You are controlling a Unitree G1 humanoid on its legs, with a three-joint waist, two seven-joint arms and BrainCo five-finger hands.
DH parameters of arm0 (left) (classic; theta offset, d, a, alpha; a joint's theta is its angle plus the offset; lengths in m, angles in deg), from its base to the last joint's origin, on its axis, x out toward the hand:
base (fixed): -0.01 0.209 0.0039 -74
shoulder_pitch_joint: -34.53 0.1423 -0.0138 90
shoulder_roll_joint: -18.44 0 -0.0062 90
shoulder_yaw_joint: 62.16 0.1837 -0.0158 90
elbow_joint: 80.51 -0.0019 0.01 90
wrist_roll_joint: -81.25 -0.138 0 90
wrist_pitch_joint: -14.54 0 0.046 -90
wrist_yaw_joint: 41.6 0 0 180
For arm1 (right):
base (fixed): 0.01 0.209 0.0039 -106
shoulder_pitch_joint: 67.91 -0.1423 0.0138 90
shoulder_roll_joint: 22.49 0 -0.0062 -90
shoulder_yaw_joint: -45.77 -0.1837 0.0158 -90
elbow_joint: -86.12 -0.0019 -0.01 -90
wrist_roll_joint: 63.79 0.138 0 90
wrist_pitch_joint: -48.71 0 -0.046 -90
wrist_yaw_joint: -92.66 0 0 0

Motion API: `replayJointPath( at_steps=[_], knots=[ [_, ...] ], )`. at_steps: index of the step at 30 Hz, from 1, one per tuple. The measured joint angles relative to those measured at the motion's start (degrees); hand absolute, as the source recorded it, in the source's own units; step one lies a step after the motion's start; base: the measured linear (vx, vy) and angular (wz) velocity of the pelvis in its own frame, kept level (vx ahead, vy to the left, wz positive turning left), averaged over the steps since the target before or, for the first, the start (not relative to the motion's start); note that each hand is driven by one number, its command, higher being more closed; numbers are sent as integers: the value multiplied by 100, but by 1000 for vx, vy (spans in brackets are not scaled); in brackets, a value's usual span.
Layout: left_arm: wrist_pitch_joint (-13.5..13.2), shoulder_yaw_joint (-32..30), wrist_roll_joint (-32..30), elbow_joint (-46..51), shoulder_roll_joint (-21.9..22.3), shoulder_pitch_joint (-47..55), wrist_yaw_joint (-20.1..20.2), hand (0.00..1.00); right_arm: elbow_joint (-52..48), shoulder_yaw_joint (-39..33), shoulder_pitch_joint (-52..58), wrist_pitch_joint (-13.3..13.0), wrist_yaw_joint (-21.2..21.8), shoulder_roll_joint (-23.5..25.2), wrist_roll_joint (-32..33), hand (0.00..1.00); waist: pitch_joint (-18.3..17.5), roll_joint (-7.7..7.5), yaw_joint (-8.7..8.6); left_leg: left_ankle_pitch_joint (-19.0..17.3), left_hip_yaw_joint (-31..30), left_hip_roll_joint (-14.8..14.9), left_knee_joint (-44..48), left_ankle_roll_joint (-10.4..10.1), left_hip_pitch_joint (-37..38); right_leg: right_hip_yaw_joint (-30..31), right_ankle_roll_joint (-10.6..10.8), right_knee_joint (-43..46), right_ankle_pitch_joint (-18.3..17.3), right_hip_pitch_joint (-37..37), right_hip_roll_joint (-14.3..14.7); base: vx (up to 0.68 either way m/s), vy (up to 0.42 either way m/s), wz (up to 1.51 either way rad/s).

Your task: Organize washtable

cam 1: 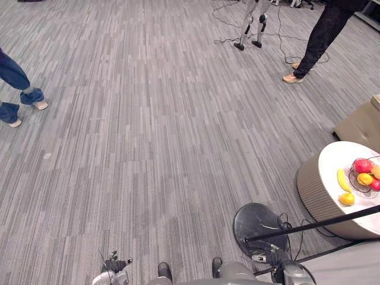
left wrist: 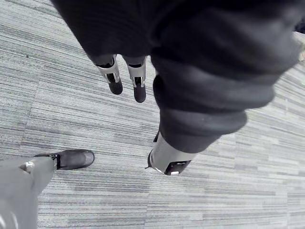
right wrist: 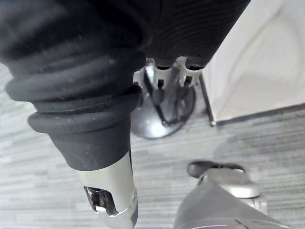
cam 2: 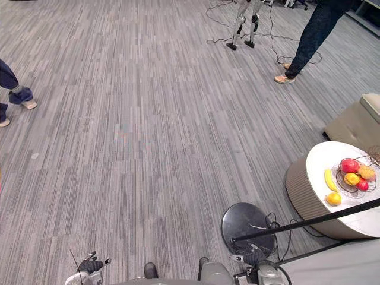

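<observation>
My left hand hangs at my side over the grey striped carpet, its fingers straight and relaxed, holding nothing. My right hand hangs the same way on the other side, with its fingers loose above a black round stand base and nothing in it. Open carpet stretches ahead of me.
A round white-topped table at the right carries a wire fruit bowl, a banana and an orange. The black stand base with its pole lies beside it. A beige seat stands behind. A person's legs show at upper right and another's at far left.
</observation>
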Motion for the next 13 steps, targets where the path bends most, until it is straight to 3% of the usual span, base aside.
replayJointPath(
  at_steps=[4,6,8,13],
  knots=[
    [11,244,-241,-10,271,29,-9,0,28,-325,152,13,-29,303,542,0,7,8,-67,53,37,-18,-5,51,-21,3,26,-113,-23,13,-15,-44,-27,-8],
    [17,365,-407,-10,288,30,-13,0,28,-449,193,29,-24,465,981,0,-19,-85,-65,81,53,-132,-8,80,-63,14,84,-261,-218,17,-101,-79,-49,-18],
    [51,397,-548,-29,336,-8,-17,0,28,-622,218,66,-12,558,1399,0,51,-47,-83,137,82,-189,-10,66,-57,-5,123,-308,-323,26,-162,-114,-29,-5],
    [69,375,-563,-30,351,74,-23,0,26,-813,480,146,-1,652,1641,0,31,-57,-51,105,19,-152,-10,57,-57,-181,226,-465,-395,251,-170,-67,-16,18]
  ],
)
